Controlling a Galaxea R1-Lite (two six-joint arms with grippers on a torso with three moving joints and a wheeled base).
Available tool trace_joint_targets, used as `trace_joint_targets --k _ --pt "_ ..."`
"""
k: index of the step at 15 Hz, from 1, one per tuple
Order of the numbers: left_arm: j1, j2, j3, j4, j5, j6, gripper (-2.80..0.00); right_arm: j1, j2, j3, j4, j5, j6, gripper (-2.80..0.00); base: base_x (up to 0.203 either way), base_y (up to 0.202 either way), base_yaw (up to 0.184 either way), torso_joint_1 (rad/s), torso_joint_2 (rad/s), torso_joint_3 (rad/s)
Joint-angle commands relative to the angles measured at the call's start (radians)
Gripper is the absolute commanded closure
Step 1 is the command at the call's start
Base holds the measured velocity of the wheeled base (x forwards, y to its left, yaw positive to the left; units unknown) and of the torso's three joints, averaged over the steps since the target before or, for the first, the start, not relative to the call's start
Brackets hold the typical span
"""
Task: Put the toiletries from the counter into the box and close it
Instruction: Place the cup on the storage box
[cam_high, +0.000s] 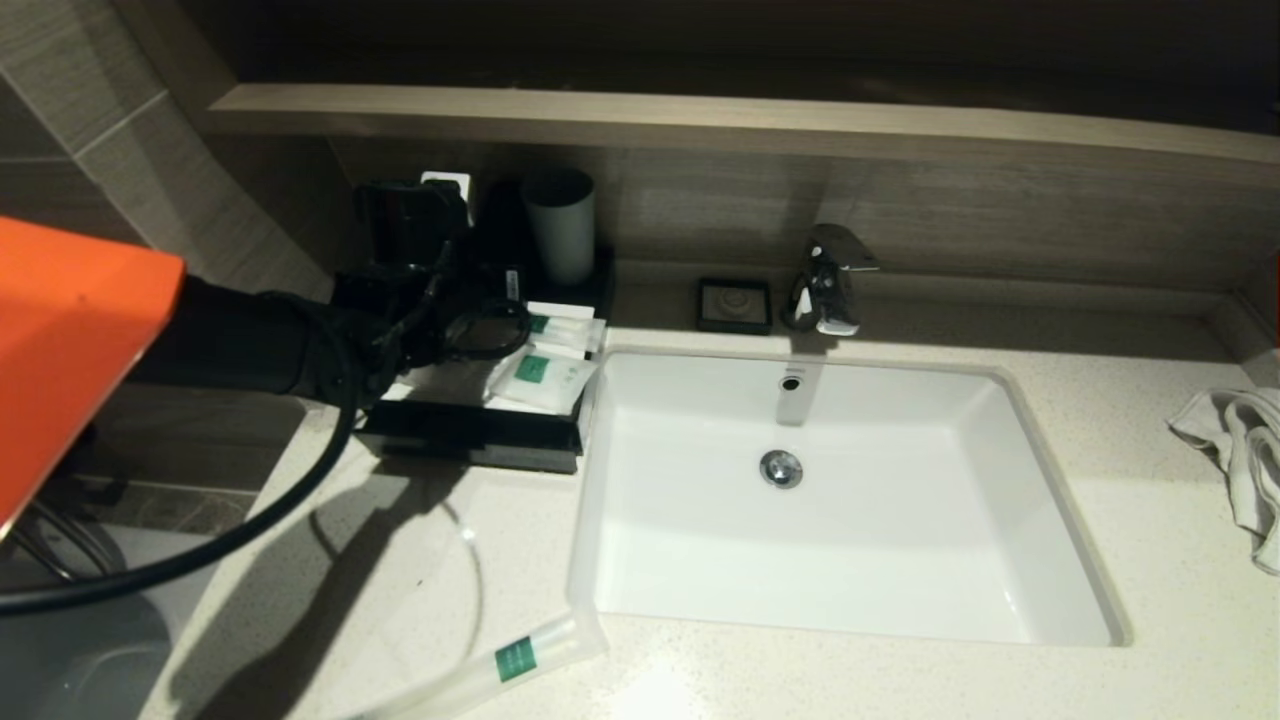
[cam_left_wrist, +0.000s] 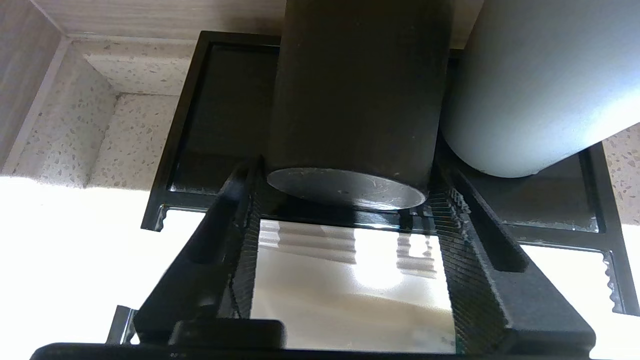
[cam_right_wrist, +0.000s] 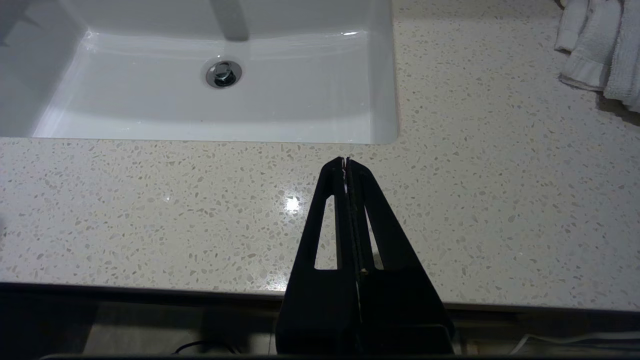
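The black box (cam_high: 470, 435) stands at the counter's (cam_high: 330, 600) back left, beside the sink. A small frosted pouch (cam_high: 540, 375) with a green label lies on its right end, and more white packets (cam_high: 565, 330) lie just behind it. One long slim packet (cam_high: 510, 660) lies on the counter near the front edge. My left gripper (cam_high: 425, 295) is open and empty, low over the box's glossy white top panel (cam_left_wrist: 350, 300), its tips (cam_left_wrist: 345, 200) at the black tumbler (cam_left_wrist: 350, 100). My right gripper (cam_right_wrist: 345, 161) is shut and empty above the counter's front edge.
A grey tumbler (cam_high: 560, 225) stands beside the black one on a black tray (cam_left_wrist: 220, 115). The white sink (cam_high: 1050, 480), a chrome tap (cam_high: 825, 280) and a small black square dish (cam_high: 735, 305) lie to the right. A white towel (cam_high: 1235, 450) lies at the far right.
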Motion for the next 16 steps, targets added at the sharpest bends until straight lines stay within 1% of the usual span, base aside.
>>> trace_joint_targets --k 1,2,7,16 --pt "0.001 0.001 0.000 -0.007 -0.003 0.000 0.00 0.000 0.000 0.000 0.000 0.000 0.000 0.00 0.000 0.000 0.000 0.000 0.00 0.000" --pt "0.003 0.001 0.001 -0.018 -0.012 0.000 0.00 0.000 0.000 0.000 0.000 0.000 0.000 0.00 0.000 0.000 0.000 0.000 0.00 0.000" --pt "0.012 -0.006 0.006 -0.028 -0.013 -0.002 0.00 0.000 0.000 0.000 0.000 0.000 0.000 0.00 0.000 0.000 0.000 0.000 0.00 0.000" --pt "0.029 -0.084 0.025 -0.026 -0.010 -0.001 0.00 0.000 0.000 0.000 0.000 0.000 0.000 0.00 0.000 0.000 0.000 0.000 0.00 0.000"
